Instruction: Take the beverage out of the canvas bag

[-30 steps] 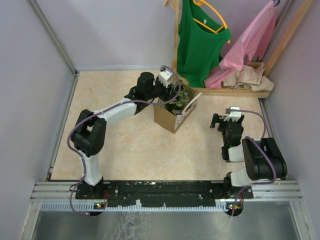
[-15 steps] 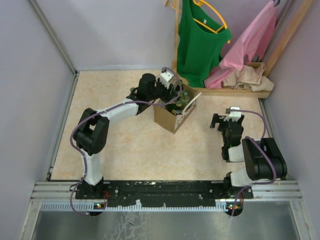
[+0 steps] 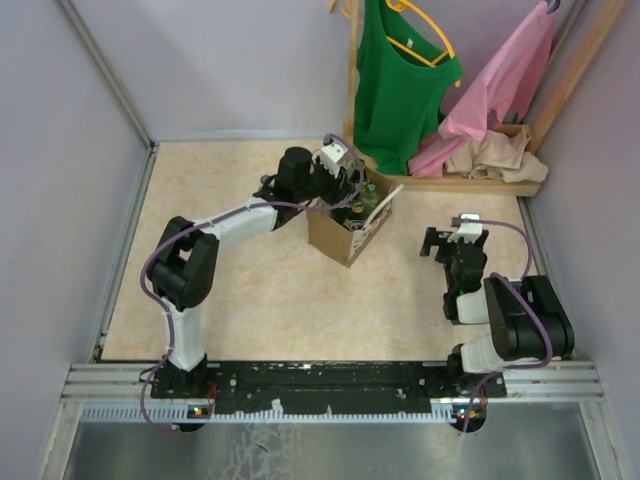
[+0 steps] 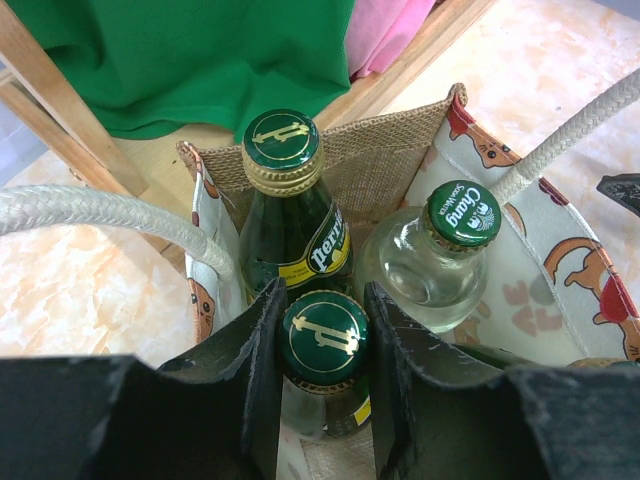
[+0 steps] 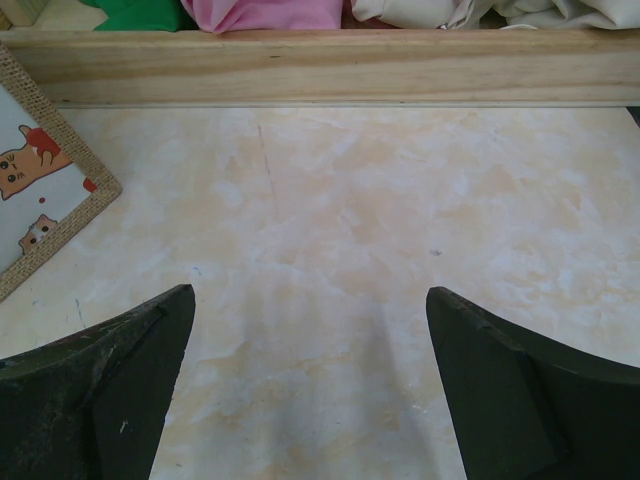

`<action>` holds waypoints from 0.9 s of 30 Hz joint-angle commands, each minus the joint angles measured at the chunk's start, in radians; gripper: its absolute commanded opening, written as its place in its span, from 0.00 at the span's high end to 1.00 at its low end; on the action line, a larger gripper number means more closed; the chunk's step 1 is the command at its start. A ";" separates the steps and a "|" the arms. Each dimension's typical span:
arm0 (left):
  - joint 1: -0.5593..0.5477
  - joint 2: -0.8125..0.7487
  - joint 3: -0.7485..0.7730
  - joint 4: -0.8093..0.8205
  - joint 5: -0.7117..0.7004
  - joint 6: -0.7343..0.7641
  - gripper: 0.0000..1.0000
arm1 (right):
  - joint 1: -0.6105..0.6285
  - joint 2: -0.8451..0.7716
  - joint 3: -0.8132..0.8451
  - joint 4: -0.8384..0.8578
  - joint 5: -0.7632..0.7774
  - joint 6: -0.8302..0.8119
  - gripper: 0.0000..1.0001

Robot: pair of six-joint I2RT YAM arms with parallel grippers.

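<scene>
The canvas bag [image 3: 343, 236] stands upright mid-table, tan with white loop handles and a pale cat-printed lining [image 4: 375, 165]. Inside it stand four bottles, among them a green Perrier bottle at the back [image 4: 283, 140], a clear Chang bottle [image 4: 463, 213] on the right, and a nearer green Perrier bottle [image 4: 324, 338]. My left gripper [image 4: 325, 292] reaches down into the bag's mouth [image 3: 350, 192], and its two fingers sit against both sides of the nearer green bottle's cap. My right gripper [image 3: 443, 243] is open and empty low over the table, to the right of the bag [image 5: 310, 300].
A wooden rack base [image 3: 470, 183] runs behind the bag, with a green shirt [image 3: 400, 80] and pink cloth [image 3: 500, 90] hanging over it and beige cloth piled on it. Grey walls enclose the table on the left, back and right. A bag corner [image 5: 45, 210] shows left of the right gripper.
The left arm shifted slightly toward the bag one second ago and has held still since. The right arm has not moved.
</scene>
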 commanded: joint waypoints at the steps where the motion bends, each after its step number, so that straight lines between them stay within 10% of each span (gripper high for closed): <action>1: 0.001 -0.036 0.037 -0.019 0.008 0.024 1.00 | 0.000 -0.005 0.028 0.048 0.004 -0.019 0.01; 27: 0.002 -0.241 0.173 0.048 0.070 0.007 1.00 | 0.000 -0.005 0.028 0.048 0.004 -0.019 0.01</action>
